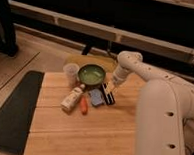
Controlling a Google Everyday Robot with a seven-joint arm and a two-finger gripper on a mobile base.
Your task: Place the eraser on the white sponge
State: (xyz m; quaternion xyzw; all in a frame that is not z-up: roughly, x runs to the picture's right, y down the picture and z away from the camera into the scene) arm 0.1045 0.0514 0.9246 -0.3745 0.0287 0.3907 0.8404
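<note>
A small black rectangular eraser with thin white stripes (pixel 108 97) is pictured on the light wooden table (pixel 86 136). It lies just beside the flat, pale bluish-white sponge (pixel 95 97), at its 3 o'clock, and not yet on it. The white arm's gripper (pixel 111 87) is poised at the eraser's 12 o'clock end; whether it is spread or closed cannot be told. The eraser is judged light, stiff and grippy, best taken across its narrow width at mid-length. The sponge is expected to give softly.

Claw (pixel 111 85) at black, white-striped eraser (pixel 108 96)
</note>
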